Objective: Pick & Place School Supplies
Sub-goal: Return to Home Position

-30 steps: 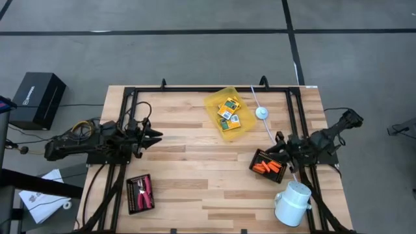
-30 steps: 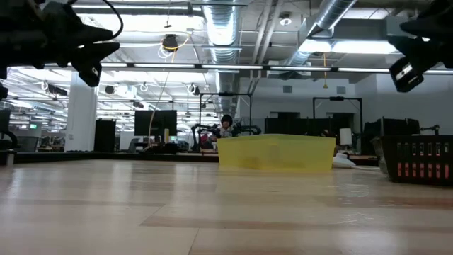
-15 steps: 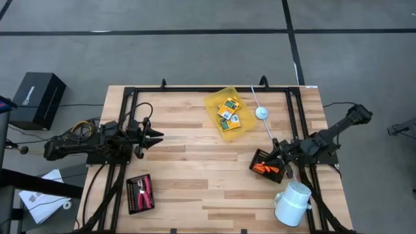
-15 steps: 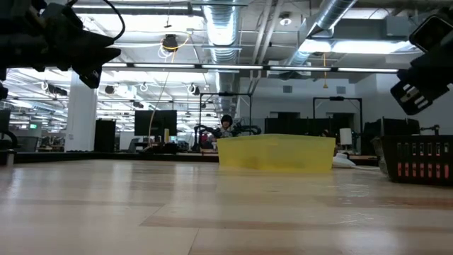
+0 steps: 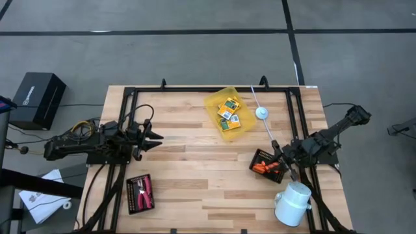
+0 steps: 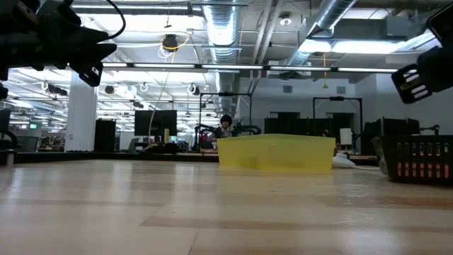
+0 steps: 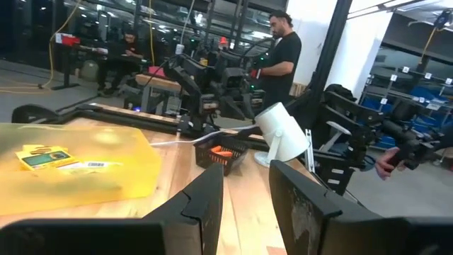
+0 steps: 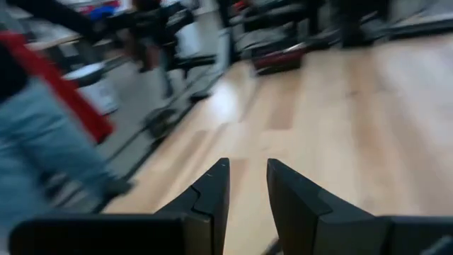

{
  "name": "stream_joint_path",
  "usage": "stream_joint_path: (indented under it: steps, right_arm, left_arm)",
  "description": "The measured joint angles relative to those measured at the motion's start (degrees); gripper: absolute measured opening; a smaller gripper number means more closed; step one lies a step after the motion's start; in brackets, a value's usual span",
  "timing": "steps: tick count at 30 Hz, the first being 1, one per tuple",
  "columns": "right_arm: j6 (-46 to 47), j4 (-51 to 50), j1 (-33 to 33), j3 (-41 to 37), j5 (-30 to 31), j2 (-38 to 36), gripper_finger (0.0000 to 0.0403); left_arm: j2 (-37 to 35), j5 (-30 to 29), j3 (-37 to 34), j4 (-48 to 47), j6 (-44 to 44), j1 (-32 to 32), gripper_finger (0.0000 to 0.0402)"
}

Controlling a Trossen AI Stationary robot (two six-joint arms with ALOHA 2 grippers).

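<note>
My right pincer (image 5: 279, 155) hangs over the right side of the tabletop (image 5: 195, 166), above the right edge of a small black bin (image 5: 256, 159). Its two fingers stand a little apart and hold nothing. In the low view it sits high above the wood, clear of everything. The orange sticks (image 5: 265, 168) lie heaped inside that bin. Just nearer than the bin, at the near right corner, rests a white container (image 5: 292, 203).

My left pincer (image 5: 156, 138) waits over the left side of the tabletop, well apart from the right one. It points toward the middle, with its fingers spread and nothing between them. Nearer than it, by the near left corner, lies a black tray (image 5: 132, 195) with the red-handled pliers (image 5: 147, 190) inside.

At the far middle of the tabletop sits a yellow tray (image 5: 213, 102), turned at an angle. The yellow-and-green card boxes (image 5: 229, 110) lie flat in it, close together. Just right of this tray is a small white round thing (image 5: 261, 112), and a pale cord runs from it toward the black bin.

Past the tabletop, my left wrist view shows a person (image 7: 282, 60) in a black shirt standing among the workbenches
</note>
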Motion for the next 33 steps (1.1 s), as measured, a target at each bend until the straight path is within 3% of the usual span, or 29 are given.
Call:
stream_joint_path:
  steps: [5,23,29,33]
  right_arm:
    - [1.46,-1.47,0.05,0.00,-10.81,0.04,0.0088]
    - [1.65,-1.10,-0.80,-0.04,-11.43,-1.32,0.0088]
    - [1.66,1.91,-12.76,-1.04,-13.11,-11.83,0.0088]
    - [1.65,6.51,-23.32,-1.05,-12.91,-11.68,0.0088]
  left_arm:
    - [0.00,0.00,0.00,0.33,0.00,0.00,0.0111]
    - [-2.33,0.04,0.00,0.32,-0.02,0.00,0.0111]
    - [-3.80,0.07,0.00,3.10,-0.02,0.00,0.0111]
    - [-3.80,0.17,0.00,3.02,-0.02,0.00,0.0111]
